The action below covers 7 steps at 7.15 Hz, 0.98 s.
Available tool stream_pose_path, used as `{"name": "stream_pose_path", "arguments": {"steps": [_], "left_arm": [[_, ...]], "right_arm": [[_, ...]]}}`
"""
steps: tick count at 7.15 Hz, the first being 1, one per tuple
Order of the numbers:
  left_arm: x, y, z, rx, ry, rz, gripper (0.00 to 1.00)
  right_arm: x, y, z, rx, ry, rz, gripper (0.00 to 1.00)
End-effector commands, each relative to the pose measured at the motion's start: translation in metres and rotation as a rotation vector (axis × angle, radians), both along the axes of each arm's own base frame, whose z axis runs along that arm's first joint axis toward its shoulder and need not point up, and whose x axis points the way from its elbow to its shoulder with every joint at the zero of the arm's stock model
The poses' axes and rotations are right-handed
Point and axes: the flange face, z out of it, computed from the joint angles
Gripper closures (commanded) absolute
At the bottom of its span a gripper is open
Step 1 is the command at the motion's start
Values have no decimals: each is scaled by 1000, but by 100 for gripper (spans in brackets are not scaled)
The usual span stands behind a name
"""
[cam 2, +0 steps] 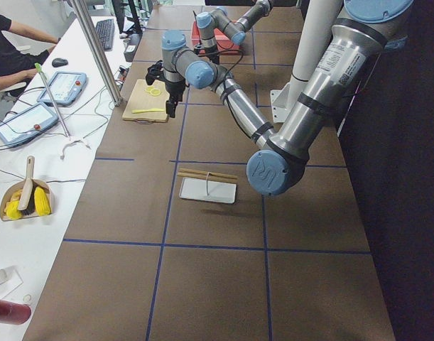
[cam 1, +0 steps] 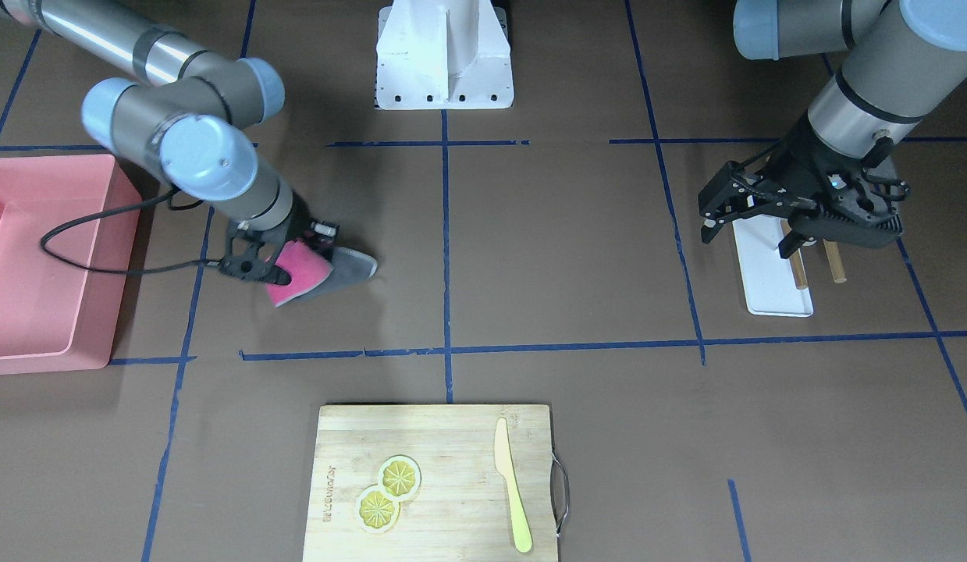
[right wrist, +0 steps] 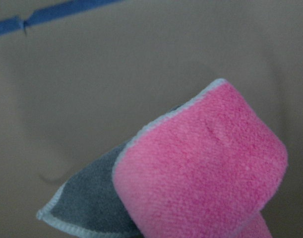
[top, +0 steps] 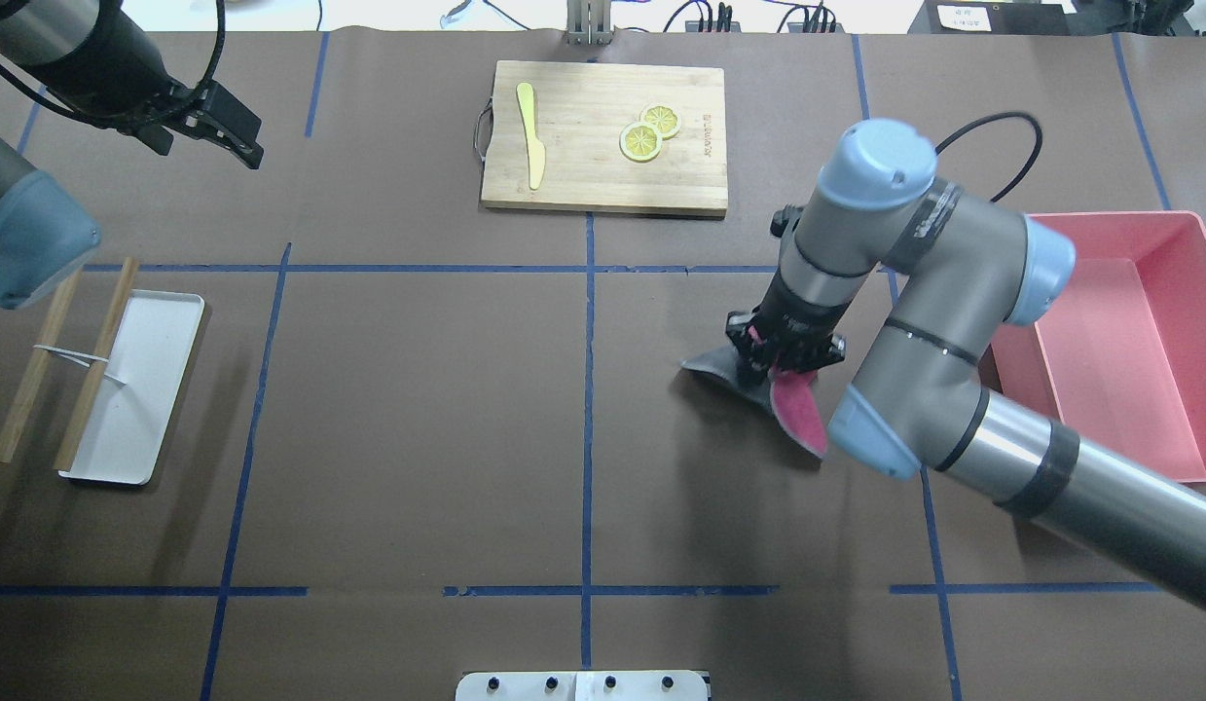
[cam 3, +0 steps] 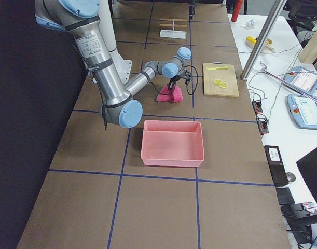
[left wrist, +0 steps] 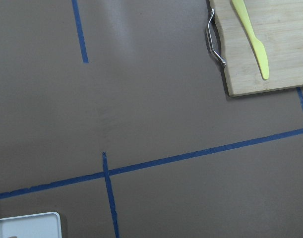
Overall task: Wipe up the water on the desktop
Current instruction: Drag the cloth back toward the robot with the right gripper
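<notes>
The desktop (top: 418, 409) is dark brown with blue tape lines; it also shows in the front view (cam 1: 561, 257). My right gripper (top: 780, 352) is shut on a pink and grey cloth (top: 797, 409) whose grey flap rests on the desktop. In the front view the right gripper (cam 1: 284, 261) holds the cloth (cam 1: 303, 269) just right of the pink bin. The right wrist view shows the cloth (right wrist: 201, 173) folded over the desktop, with a faint curved mark beside it. No water shows clearly. My left gripper (cam 1: 713, 215) is open and empty above the white tray.
A pink bin (top: 1118, 341) stands at the right edge. A wooden cutting board (top: 603, 185) with lemon slices (top: 649, 131) and a yellow knife (top: 531, 131) lies at the far middle. A white tray (top: 140, 389) with wooden sticks (top: 96, 360) lies at the left.
</notes>
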Motion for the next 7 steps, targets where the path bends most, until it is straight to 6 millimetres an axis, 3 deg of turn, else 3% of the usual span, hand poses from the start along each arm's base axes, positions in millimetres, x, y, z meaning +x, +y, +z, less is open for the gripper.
{"name": "stream_pose_path", "arguments": {"steps": [1, 2, 3, 4, 5, 6, 7], "left_arm": [[-1, 1, 7, 7, -11, 7, 1], [-2, 1, 11, 8, -15, 10, 1], [-3, 2, 14, 4, -18, 11, 1], [-3, 2, 15, -1, -18, 11, 0], [-4, 2, 30, -28, -36, 11, 0], [-28, -3, 47, -5, -57, 14, 0], [-63, -9, 75, 28, -92, 32, 0]], "right_arm": [[-20, 79, -37, -93, -28, 3, 100], [-17, 104, -44, -103, -39, -10, 100], [-22, 117, -34, -118, -20, -21, 100], [-25, 117, -33, -118, -15, -21, 100], [-15, 98, -28, -98, -1, 29, 100], [7, 68, -23, -85, 4, 89, 100], [25, 44, -5, -86, 29, 124, 100]]}}
